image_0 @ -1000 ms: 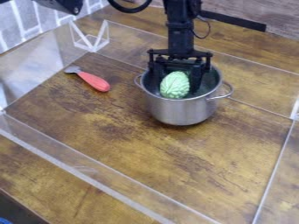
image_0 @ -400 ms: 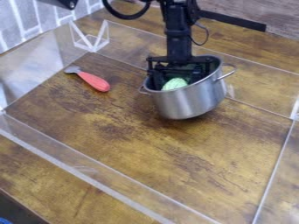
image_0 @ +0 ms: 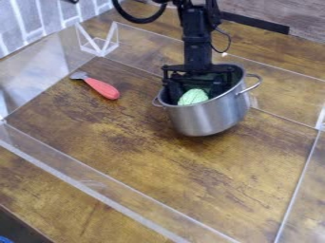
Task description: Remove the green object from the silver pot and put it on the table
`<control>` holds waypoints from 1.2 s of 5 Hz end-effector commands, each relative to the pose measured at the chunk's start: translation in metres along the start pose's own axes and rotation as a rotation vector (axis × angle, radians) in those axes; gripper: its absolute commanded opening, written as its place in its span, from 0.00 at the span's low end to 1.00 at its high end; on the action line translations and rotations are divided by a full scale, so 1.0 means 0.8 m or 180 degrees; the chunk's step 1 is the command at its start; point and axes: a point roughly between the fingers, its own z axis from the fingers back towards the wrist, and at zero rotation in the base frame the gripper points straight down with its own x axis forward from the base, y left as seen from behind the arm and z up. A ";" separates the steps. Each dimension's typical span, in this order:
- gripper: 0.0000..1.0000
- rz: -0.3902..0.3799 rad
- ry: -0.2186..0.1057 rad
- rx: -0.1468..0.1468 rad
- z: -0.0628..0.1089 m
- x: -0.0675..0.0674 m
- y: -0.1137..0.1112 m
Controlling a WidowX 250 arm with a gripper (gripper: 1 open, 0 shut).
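The green object [image_0: 192, 97] sits inside the silver pot [image_0: 208, 106], low against the near-left part of the opening, and the black gripper [image_0: 195, 87] reaches straight down into the pot over it. The two fingers stand on either side of the green lump, one to its left and one to its right, close against it; they look closed on it, though the pot's rim hides the fingertips and the contact itself cannot be made out for certain. The pot appears slightly tilted, its right rim and loop handle higher than the left. It rests on the table [image_0: 152, 171], a dark brown plank top with strong grain. A red-orange tool [image_0: 99, 87] lies flat on the wood well to the left of the pot, apart from it. Clear plastic walls [image_0: 51, 57] edge the tabletop, with a triangular clear bracket at the far left corner.
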 end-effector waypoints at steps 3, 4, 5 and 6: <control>0.00 -0.0170 -0.0328 -0.0066 0.057 -0.006 -0.008; 0.00 -0.0067 -0.0351 -0.0078 0.051 -0.006 -0.006; 0.00 -0.0065 -0.0358 -0.0080 0.055 -0.011 0.000; 0.00 -0.0064 -0.0365 -0.0078 0.061 -0.018 0.007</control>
